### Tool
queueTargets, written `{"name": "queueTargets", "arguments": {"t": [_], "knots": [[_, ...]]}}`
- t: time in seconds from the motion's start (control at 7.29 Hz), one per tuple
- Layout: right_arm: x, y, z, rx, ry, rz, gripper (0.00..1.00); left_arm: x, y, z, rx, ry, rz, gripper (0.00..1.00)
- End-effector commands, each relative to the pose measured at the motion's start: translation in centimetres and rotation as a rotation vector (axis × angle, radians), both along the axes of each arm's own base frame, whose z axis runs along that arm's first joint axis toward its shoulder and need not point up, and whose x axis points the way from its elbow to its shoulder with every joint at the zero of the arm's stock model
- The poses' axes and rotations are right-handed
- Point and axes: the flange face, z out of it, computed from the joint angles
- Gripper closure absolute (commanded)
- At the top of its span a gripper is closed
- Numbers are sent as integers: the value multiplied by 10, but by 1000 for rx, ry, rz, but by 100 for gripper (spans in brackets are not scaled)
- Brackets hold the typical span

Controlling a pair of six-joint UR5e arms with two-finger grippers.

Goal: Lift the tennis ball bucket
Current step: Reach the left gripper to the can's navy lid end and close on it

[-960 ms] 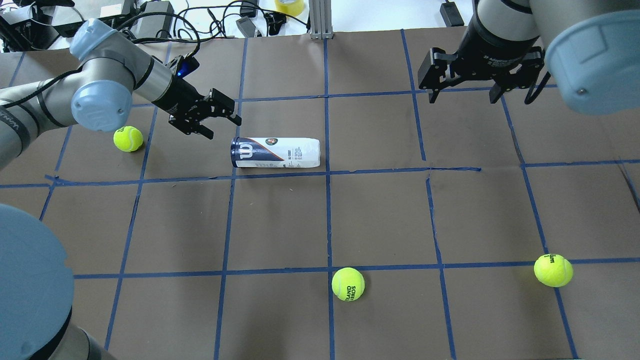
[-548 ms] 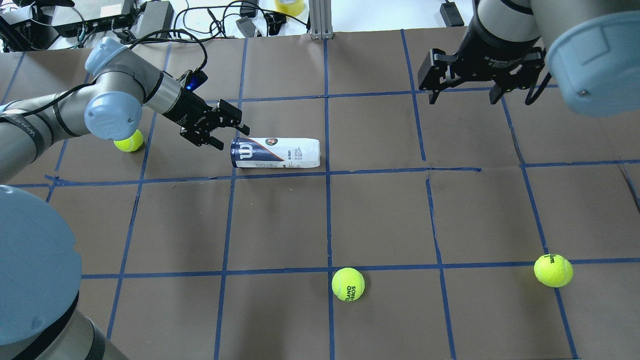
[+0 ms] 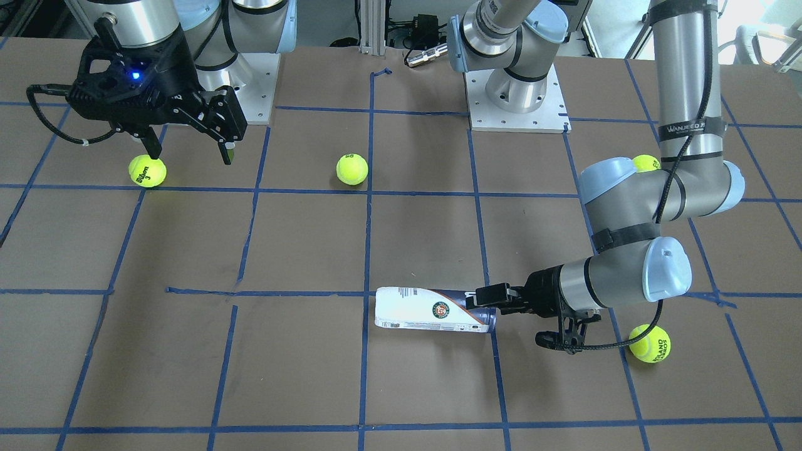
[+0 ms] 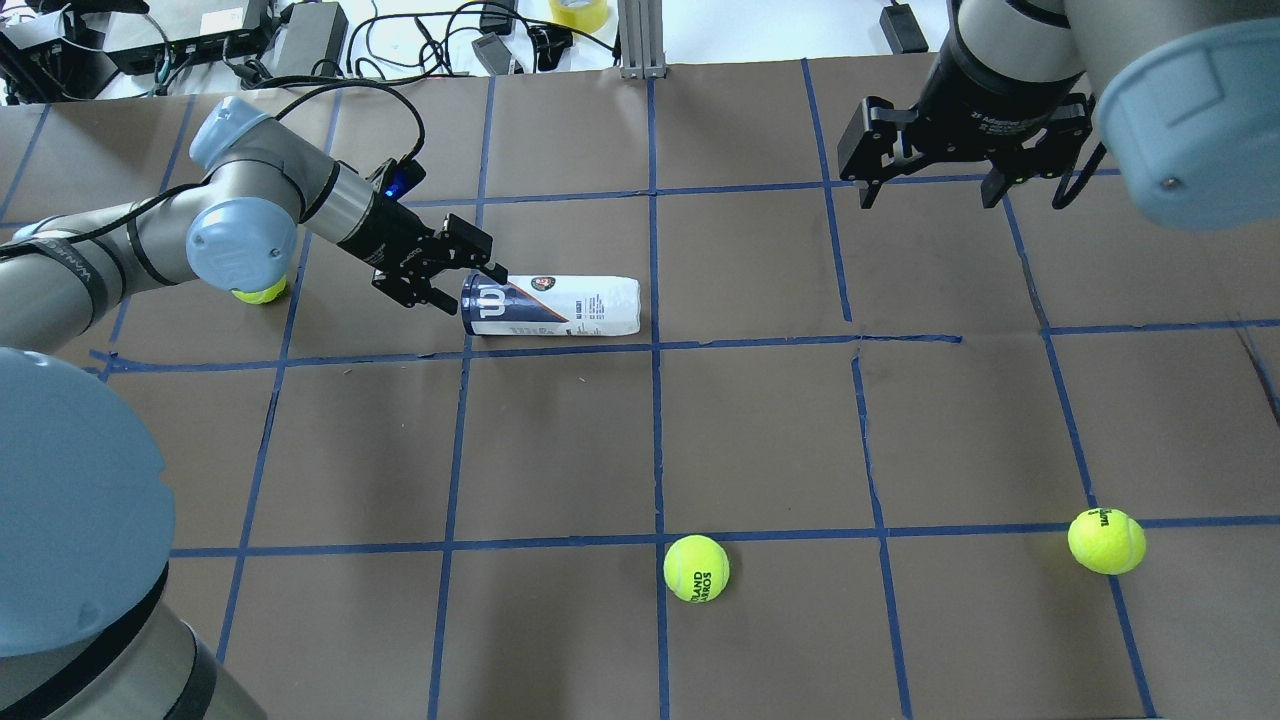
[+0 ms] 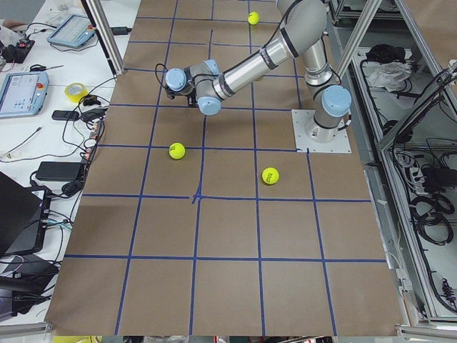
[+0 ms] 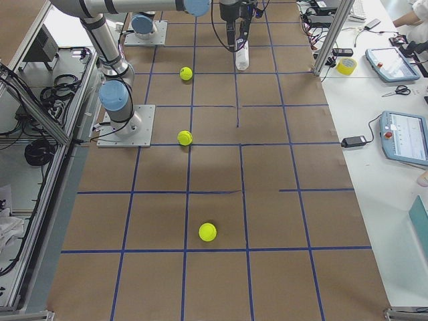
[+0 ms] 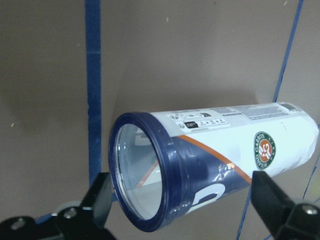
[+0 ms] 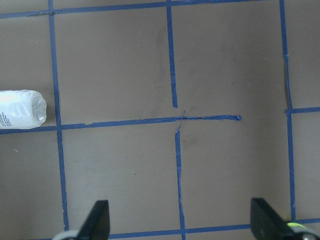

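The tennis ball bucket [image 4: 550, 305] is a slim white can with a navy band and a white "W". It lies on its side on the brown table, navy end toward the left arm. It also shows in the front view [image 3: 432, 310] and the left wrist view [image 7: 215, 160]. My left gripper [image 4: 468, 285] is low at that navy end and open. Its fingers are still just above the can's rim, not closed on it. My right gripper [image 4: 930, 188] hangs open and empty over the far right of the table [image 3: 190, 153].
Loose tennis balls lie on the table: one at front centre [image 4: 696, 568], one at front right [image 4: 1106, 541], one partly hidden under my left arm [image 4: 258, 292]. Blue tape lines grid the table. Cables and boxes sit beyond the far edge [image 4: 300, 40].
My left gripper has moved right and down to the can's navy end and is now just above it. The can and my right arm have not moved.
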Motion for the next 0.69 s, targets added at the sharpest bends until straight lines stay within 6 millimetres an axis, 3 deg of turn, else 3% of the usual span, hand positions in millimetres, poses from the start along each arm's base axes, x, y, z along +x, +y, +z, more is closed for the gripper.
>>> {"name": "queueTargets", "arguments": {"t": [0.0, 0.27, 0.41, 0.55], "knots": [[0, 0, 0, 1, 2, 0, 0, -9, -1, 2, -3, 59, 13, 0], [0, 0, -1, 3, 1, -5, 0, -11, -2, 3, -2, 80, 25, 4], [0, 0, 0, 0, 1, -5, 0, -12, -1, 2, 2, 82, 25, 36], [0, 0, 0, 0, 1, -2, 0, -11, -1, -2, 12, 80, 27, 84]]}}
